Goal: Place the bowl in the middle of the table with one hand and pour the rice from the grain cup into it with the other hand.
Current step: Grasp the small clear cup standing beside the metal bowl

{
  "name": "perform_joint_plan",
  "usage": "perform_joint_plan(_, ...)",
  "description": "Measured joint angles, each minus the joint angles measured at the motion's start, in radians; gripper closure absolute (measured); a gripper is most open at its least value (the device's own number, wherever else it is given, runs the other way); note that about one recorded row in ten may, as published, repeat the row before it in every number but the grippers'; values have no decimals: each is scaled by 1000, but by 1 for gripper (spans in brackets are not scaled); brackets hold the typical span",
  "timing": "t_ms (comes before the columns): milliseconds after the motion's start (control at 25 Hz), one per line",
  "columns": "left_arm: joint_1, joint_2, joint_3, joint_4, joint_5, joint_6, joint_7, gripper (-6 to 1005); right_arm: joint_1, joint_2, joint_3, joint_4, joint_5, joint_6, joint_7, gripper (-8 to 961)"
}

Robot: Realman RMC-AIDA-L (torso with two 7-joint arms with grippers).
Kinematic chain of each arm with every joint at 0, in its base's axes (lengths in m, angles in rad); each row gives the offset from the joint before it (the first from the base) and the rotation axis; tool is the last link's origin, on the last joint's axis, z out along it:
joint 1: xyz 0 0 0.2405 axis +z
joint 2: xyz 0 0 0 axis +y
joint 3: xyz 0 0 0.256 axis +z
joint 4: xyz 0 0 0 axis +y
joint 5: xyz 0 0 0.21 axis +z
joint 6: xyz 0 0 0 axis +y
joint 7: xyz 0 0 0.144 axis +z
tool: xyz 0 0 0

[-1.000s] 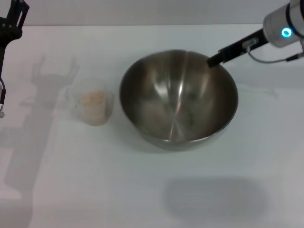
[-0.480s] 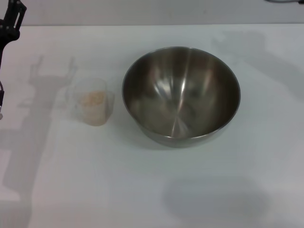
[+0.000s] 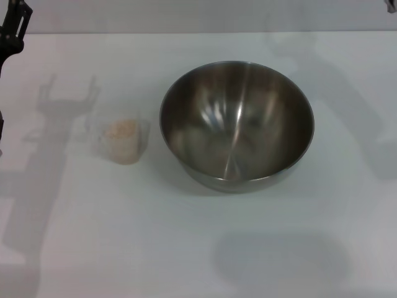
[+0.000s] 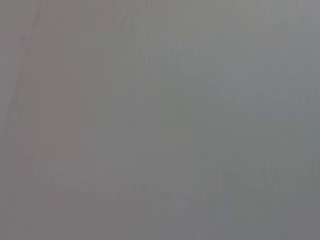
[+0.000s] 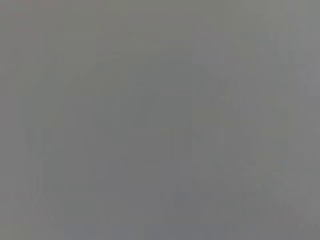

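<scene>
Left jaws (image 3: 13,25) hang far from grain cup (image 3: 122,140), bowl (image 3: 236,124)

Looks like a lab/test bench, not a home kitchen: bare white table (image 3: 198,248) w/ plain pale wall behind, only a steel bowl (image 3: 236,124) & a plastic grain cup (image 3: 123,139) set out.
</scene>
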Motion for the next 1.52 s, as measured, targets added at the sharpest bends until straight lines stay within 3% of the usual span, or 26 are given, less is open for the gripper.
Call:
perform_joint_plan(120,6,0,1,1,0,0,0,143,-70,1,-104,74,1,-329,19,325)
perform_joint_plan(160,11,-1,2,1,0,0,0,144,-100,1,-170,161,1,-585,46,319)
perform_joint_plan(200,11,-1,2,1,0,0,0,144,-100,1,-170,161,1,-585,46,313)
perform_joint_plan(320,18,-2,3,1,0,-1,0,144,-107,1,-242,338,1,-932,153,296)
perform_joint_plan(360,18,-2,3,1,0,-1,0,145,-94,1,-267,475,1,-1136,250,290)
perform_joint_plan(400,18,-2,3,1,0,-1,0,145,-94,1,-267,475,1,-1136,250,284)
perform_joint_plan(440,33,-3,19,1,1,-8,0,145,-72,-1,-278,623,1,-1307,348,278)
perform_joint_plan(520,38,-3,29,1,1,-11,2,145,-61,-2,-279,684,6,-1364,389,267)
perform_joint_plan(560,49,-3,48,0,1,-21,7,146,-37,-4,-277,806,34,-1454,480,261)
perform_joint_plan(720,61,-3,62,-2,1,-37,10,147,-15,-9,-265,919,88,-1480,566,260)
perform_joint_plan(840,111,-3,90,-46,-2,-69,82,147,15,-11,-239,1025,115,-1480,584,260)
perform_joint_plan(920,128,-3,95,-67,-1,-78,127,148,20,-11,-234,1040,115,-1481,584,260)
perform_joint_plan(960,182,-3,109,-115,0,-95,224,148,28,-11,-224,1061,115,-1482,584,260)
perform_joint_plan(1280,283,-3,194,-154,-3,-92,232,150,60,-16,-191,1107,115,-1475,583,261)
perform_joint_plan(1520,313,-3,229,-176,-6,-143,234,151,96,-17,-178,1146,115,-1471,582,261)
